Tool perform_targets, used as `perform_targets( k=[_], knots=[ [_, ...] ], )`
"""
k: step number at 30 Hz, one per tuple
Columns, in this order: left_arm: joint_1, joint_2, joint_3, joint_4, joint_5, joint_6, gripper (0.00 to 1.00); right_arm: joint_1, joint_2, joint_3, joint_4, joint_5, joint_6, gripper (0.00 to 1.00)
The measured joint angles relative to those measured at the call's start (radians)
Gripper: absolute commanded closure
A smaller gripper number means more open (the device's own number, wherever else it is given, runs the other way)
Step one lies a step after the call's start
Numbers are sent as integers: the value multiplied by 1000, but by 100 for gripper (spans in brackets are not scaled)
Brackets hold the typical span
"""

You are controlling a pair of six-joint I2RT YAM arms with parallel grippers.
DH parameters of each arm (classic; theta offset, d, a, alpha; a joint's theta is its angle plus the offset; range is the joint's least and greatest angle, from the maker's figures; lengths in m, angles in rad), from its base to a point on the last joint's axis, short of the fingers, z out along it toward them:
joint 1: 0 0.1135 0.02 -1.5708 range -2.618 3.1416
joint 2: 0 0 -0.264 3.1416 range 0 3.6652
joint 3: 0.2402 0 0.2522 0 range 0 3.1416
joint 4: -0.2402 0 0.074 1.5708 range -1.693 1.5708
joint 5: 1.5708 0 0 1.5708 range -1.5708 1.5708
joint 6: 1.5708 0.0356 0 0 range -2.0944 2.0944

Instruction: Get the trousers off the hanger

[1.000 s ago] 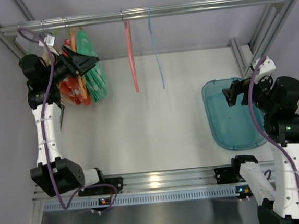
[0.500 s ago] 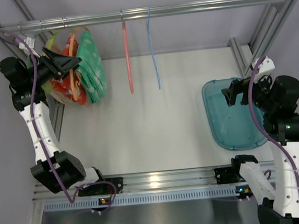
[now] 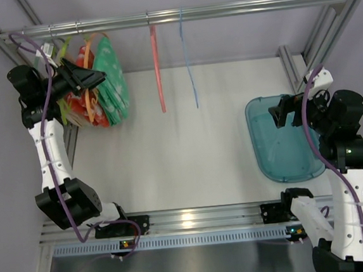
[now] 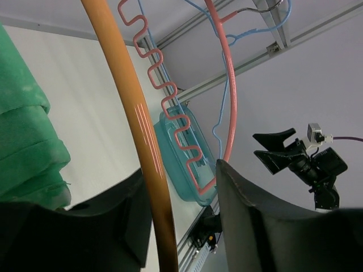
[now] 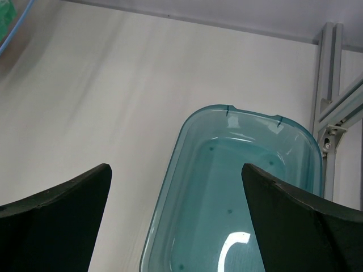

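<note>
The hanger [image 4: 154, 181] and trousers [image 4: 22, 141] run past the left wrist view's edges.

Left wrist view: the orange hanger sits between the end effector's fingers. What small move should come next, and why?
Probably close the left end effector onto the hanger: its bar runs between the fingers with a gap on one side, so it is not clamped. A firm hold would steady it for pulling the trousers off.

The table [image 3: 188, 142] is seen from high above, the hanger [image 4: 148, 170] is seen very close from the left wrist, and the tub [image 5: 244, 170] is seen from the right wrist and is shared by all views.
</note>
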Motion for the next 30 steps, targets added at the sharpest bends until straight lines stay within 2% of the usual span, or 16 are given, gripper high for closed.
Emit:
perform_targets(
  k=[1,3,7,8,10,18,24,30],
  knots=[
    [-5,4,0,-1,0,-1,59,-2,0,0,0,0,0,1],
    [-13,10,0,-4,0,-3,64,-5,0,0,0,0,1,0],
    [-13,14,2,-13,2,-6,81,-5,0,-1,0,-3,8,1],
    [-13,16,4,-16,2,-7,91,-6,0,-4,2,-4,8,1],
    [-13,16,9,-46,0,-34,100,-7,-1,-8,3,-8,12,1],
    [-24,14,6,-22,-16,-75,100,-12,5,-21,8,-20,21,1],
    [-34,-42,-124,234,-80,-261,100,-12,6,-22,8,-22,23,1],
    [-56,-56,-192,404,-104,-339,100,-12,4,-34,9,-22,23,1]
  ],
)
